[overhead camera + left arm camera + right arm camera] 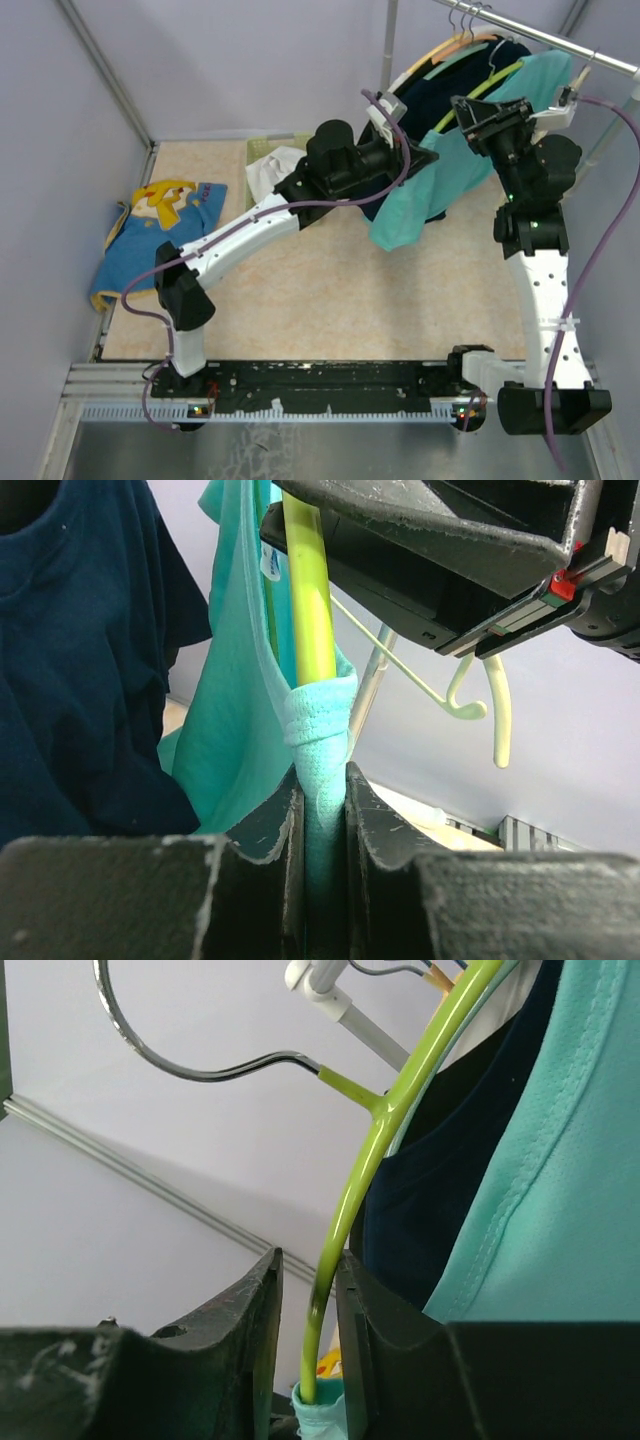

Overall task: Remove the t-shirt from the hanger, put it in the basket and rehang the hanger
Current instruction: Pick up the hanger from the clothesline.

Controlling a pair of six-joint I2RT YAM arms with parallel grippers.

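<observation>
The left pincer pinched t-shirt fabric bunched over the hanger end; the right pincer was closing on the hanger arm. The teal t-shirt hung from the rail, beside a navy shirt, above the surface.

The t-shirt is matt teal knit cloth, its hanger glossy green plastic with a polished metal hook

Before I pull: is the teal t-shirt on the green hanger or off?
On: teal t-shirt covers the end of the green hanger, left gripper pinching it.
</observation>
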